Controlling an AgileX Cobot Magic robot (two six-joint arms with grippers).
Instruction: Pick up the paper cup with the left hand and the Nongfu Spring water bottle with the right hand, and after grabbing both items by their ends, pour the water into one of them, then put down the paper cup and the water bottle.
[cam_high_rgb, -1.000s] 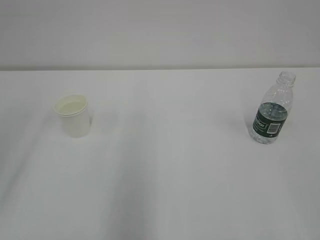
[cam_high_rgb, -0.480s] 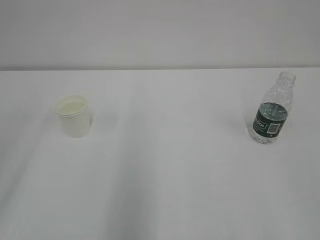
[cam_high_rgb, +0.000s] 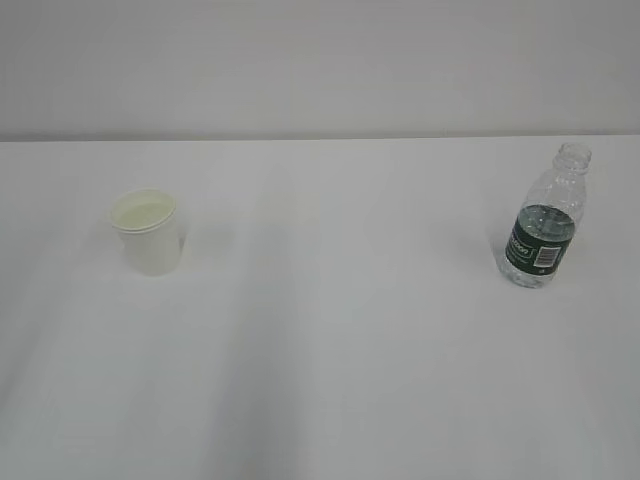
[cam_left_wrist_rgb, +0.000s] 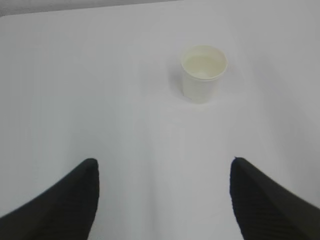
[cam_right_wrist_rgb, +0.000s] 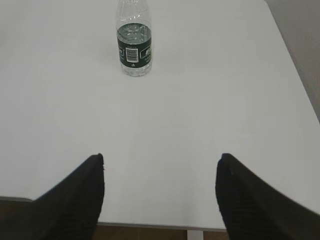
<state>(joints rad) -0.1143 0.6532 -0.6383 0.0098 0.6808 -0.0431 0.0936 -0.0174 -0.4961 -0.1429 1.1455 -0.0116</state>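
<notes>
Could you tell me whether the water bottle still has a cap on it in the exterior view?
No, the Nongfu Spring water bottle stands upright on the table with its threaded neck open and no cap on top.

the tabletop (cam_high_rgb: 330, 330) is plain white with no pattern, and the wall (cam_high_rgb: 320, 60) behind it a pale grey-white. the paper cup (cam_high_rgb: 148, 232) is plain white outside, unprinted, with a cream-white inside. the nongfu spring water bottle (cam_high_rgb: 543, 220) is clear, colourless ribbed plastic, wrapped in a dark green label (cam_right_wrist_rgb: 134, 51) that carries a white barcode patch with thin black bars and some small white lettering. the water (cam_right_wrist_rgb: 134, 31) in it is colourless. the left claw (cam_left_wrist_rgb: 164, 195) has black fingers, matte, with a faint fine ribbing on the inner faces. the right claw (cam_right_wrist_rgb: 160, 192) has the same black fingers.
</notes>
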